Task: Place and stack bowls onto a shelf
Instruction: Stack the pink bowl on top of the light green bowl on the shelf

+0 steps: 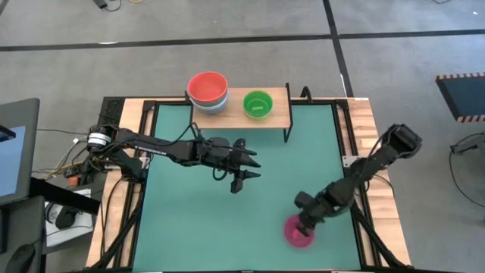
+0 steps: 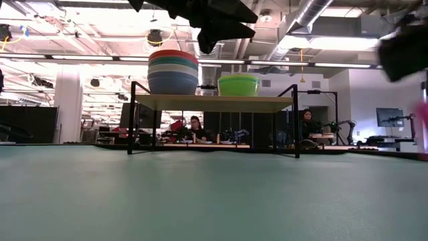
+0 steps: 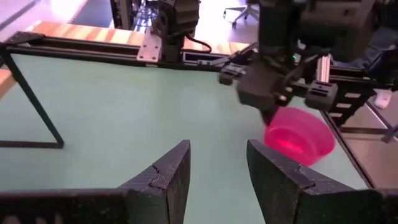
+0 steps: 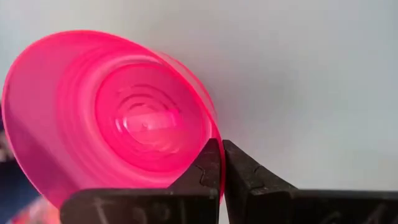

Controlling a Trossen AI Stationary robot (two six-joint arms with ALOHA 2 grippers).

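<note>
Green matting covers the table [image 1: 227, 220], which is framed in light wood; an open workshop with seated people shows beyond its far edge.

**Task object.** The magenta bowl [image 1: 298, 232] sits near the table's right front corner, mouth up. The right gripper [image 1: 306, 223] is closed on its rim: the right wrist view shows the two fingers [image 4: 208, 167] pinched together with the thin magenta wall between them. Whether the bowl has left the mat cannot be told.

**Destination.** The shelf [image 1: 279, 116] stands at the far edge of the table. On its left end is a stack of larger bowls [image 1: 208, 91], red on top; the low view shows teal, white and blue beneath. Toward the shelf's right end sits the green bowl [image 1: 258, 104]; the low view suggests a yellow-green one nested under it.

**Idle arm.** The left gripper [image 1: 241, 168] hangs over the middle of the table, jaws parted and empty, well apart from both bowl and shelf.

**Step in hand.** Judged from this layout, the magenta bowl is being picked up for stacking.

**Next move.**
1. Raise the bowl above shelf height.
2. Carry it to the far edge, staying clear of the left arm.
3. Level it, mouth upward, over the green bowl.
4. Release only when seated; a rim pinch lets the bowl swing.
</note>
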